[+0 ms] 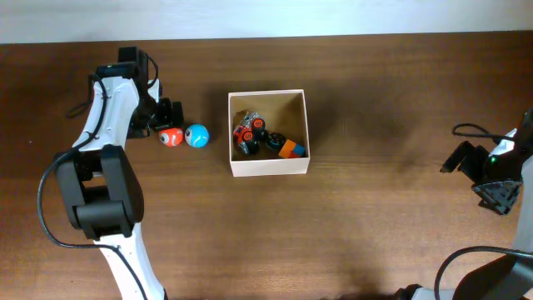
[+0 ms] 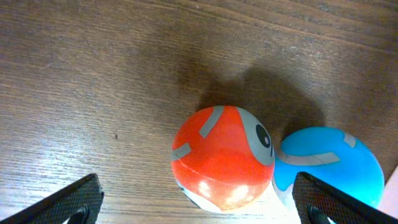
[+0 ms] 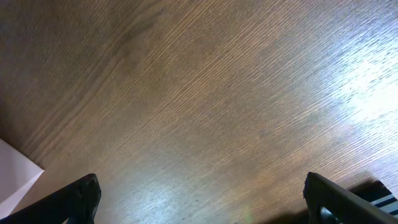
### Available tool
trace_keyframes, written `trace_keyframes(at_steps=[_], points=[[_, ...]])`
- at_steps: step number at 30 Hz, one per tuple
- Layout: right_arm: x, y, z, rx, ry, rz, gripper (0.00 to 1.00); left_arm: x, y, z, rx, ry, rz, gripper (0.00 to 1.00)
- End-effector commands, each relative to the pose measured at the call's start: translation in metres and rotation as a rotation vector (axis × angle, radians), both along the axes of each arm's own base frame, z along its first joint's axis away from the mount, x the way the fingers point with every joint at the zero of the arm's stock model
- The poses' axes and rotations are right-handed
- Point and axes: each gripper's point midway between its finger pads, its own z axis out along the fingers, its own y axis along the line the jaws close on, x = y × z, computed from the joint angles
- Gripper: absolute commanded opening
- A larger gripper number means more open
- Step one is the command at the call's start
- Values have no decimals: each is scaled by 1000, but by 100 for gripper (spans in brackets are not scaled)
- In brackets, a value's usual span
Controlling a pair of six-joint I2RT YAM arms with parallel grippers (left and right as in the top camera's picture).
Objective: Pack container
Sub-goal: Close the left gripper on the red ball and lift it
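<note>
The container (image 1: 268,166) is a square shallow cardboard box with white walls and a tan inside, at the table's middle. It holds a red and black toy (image 1: 247,133) and an orange and blue toy (image 1: 291,149). An orange ball (image 1: 171,137) and a blue ball (image 1: 196,135) touch each other on the table left of it. My left gripper (image 1: 166,117) is open and right over the orange ball (image 2: 221,155), its fingers (image 2: 202,208) straddling it, with the blue ball (image 2: 329,165) by the right finger. My right gripper (image 1: 491,187) is open and empty at the far right (image 3: 202,202).
The table is dark brown wood (image 1: 375,233). A white corner, probably the container's, shows at the lower left of the right wrist view (image 3: 15,177). A black cable (image 1: 470,129) lies by the right arm.
</note>
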Motion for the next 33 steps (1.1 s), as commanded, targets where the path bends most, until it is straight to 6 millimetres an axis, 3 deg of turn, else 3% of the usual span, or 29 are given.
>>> trace_keyframes(at_steps=[1,7,13,30,33], points=[[0,-2,-1,5,-1,3,99,3,2,-2,17,-2,13,99],[0,-2,-1,5,-1,3,99,10,1,-6,15,-22,-3,99],[0,-2,-1,5,-1,3,99,4,-1,-28,14,32,-35,99],[0,-2,-1,5,-1,3,99,9,0,-27,15,15,-35,100],[0,-2,-1,5,-1,3,99,10,0,-26,16,13,-35,81]])
